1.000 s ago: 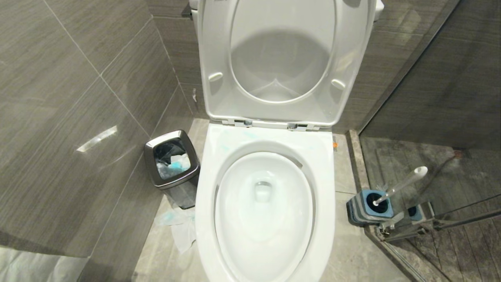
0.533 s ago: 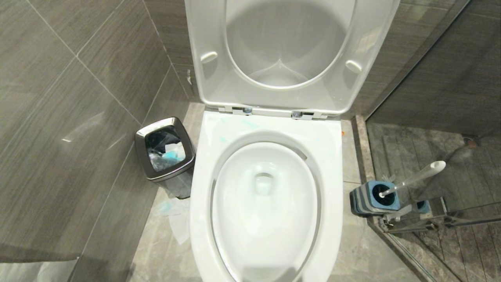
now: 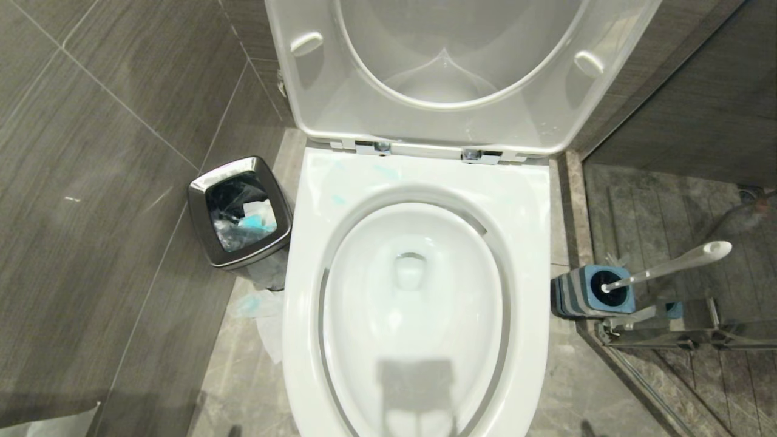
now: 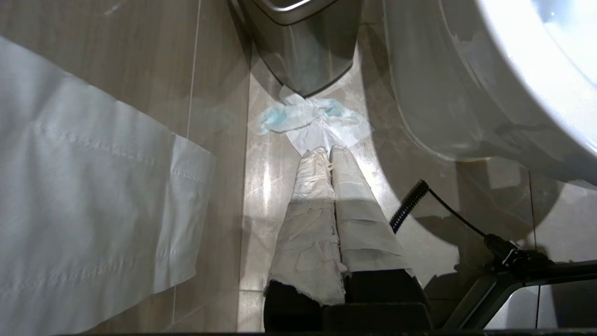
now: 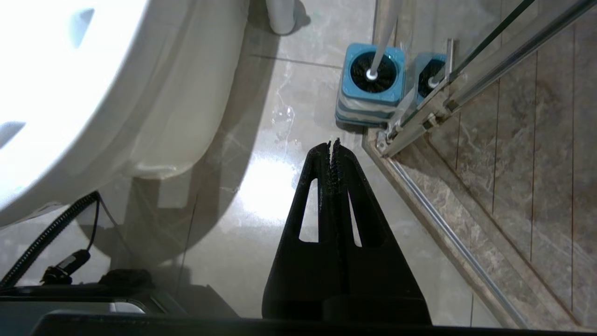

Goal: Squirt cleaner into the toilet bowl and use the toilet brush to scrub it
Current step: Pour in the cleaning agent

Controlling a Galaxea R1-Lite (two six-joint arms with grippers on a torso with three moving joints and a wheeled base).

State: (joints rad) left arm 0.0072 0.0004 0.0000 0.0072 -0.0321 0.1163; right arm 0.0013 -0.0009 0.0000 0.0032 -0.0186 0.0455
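View tilted lower; glossy oval toilet bowl (image 3: 413, 303) nearer, square-holdered toilet brush (image 3: 661, 267) upright.

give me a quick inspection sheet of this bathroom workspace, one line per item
surface: grey stone floor tiles, glossy.
job's things: white ceramic toilet bowl, seat and lid raised; pale blue smears on its back rim; white-handled toilet brush standing in its blue-topped holder by the glass partition.
clutter: crumpled blue-stained tissue on the floor beside the small steel bin, which holds rubbish.
grippers: left pincer, paper-wrapped, shut, empty, low over the floor; right pincer, black, shut, empty, short of the holder.
cables: black coiled cable near the toilet base.
surroundings: dark grey wall tiles.
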